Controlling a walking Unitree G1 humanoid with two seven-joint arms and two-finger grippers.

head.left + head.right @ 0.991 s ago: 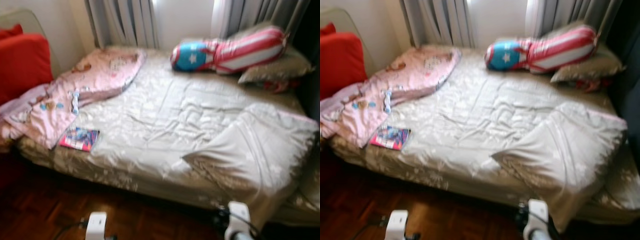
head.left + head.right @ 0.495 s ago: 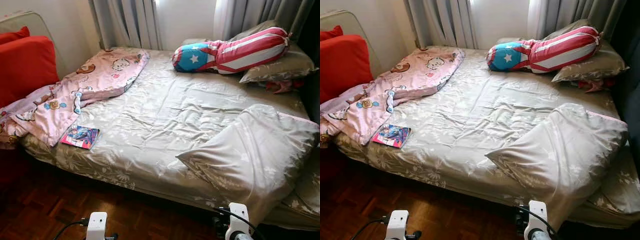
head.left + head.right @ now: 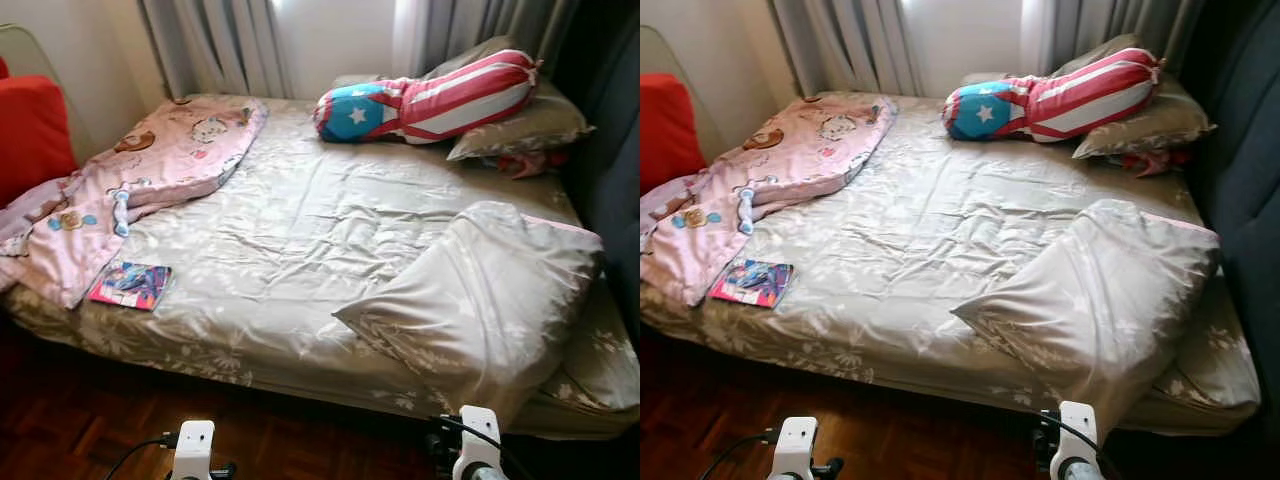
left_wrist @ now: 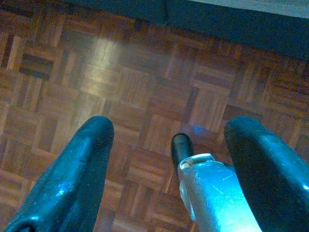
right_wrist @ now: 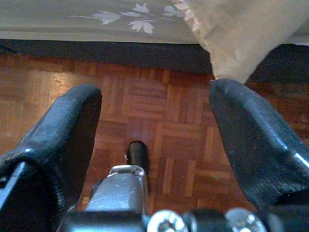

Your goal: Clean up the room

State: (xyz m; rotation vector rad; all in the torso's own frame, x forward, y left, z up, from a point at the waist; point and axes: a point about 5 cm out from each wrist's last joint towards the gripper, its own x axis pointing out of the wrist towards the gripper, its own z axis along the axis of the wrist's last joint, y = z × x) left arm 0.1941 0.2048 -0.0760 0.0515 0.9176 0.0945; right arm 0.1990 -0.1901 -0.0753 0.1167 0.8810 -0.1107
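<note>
While both arms hang low at the foot of the bed, you are looking down on a wide bed with a beige leaf-patterned sheet point(image 3: 300, 250) that fills most of the head views. A pink cartoon-print blanket point(image 3: 130, 190) lies rumpled along the bed's left side, trailing over the edge near a red cushion point(image 3: 30, 130). Just beside the blanket's lower end, a small colourful comic-style booklet point(image 3: 130, 285) lies flat on the sheet; its cover print is too small for you to read. At the head of the bed, under the grey curtains point(image 3: 215, 45), a bolster pillow in red and white stripes with a blue end bearing a white star point(image 3: 425, 95) rests against a beige pillow point(image 3: 520, 125). A folded beige duvet point(image 3: 490, 300) is heaped on the right side, its corner hanging over the near edge.

Your left gripper point(image 4: 169, 145) points at the brown parquet floor point(image 4: 120, 87), its jaws spread wide and holding nothing. Your right gripper point(image 5: 154, 125) also hangs over the parquet, jaws wide apart and empty, with the sheet's leaf print and the duvet's hanging corner just ahead.
</note>
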